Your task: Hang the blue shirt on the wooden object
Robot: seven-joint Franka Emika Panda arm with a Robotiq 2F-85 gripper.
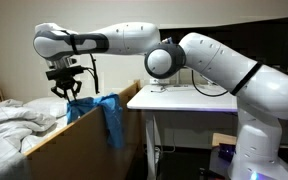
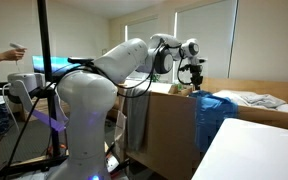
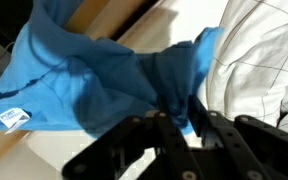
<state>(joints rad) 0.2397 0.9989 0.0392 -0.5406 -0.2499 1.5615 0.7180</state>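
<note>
One blue shirt [image 1: 110,118] drapes over the one wooden board [image 1: 69,135]. The single gripper [image 3: 184,118] is partly open and releasing a fold of the shirt.

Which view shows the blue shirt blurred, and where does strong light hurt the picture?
Wrist view: the blue shirt covers the left and middle of the frame and looks soft; the gripper at the bottom is dark and unsharp. In an exterior view, the bright window behind the arm is washed out.
</note>
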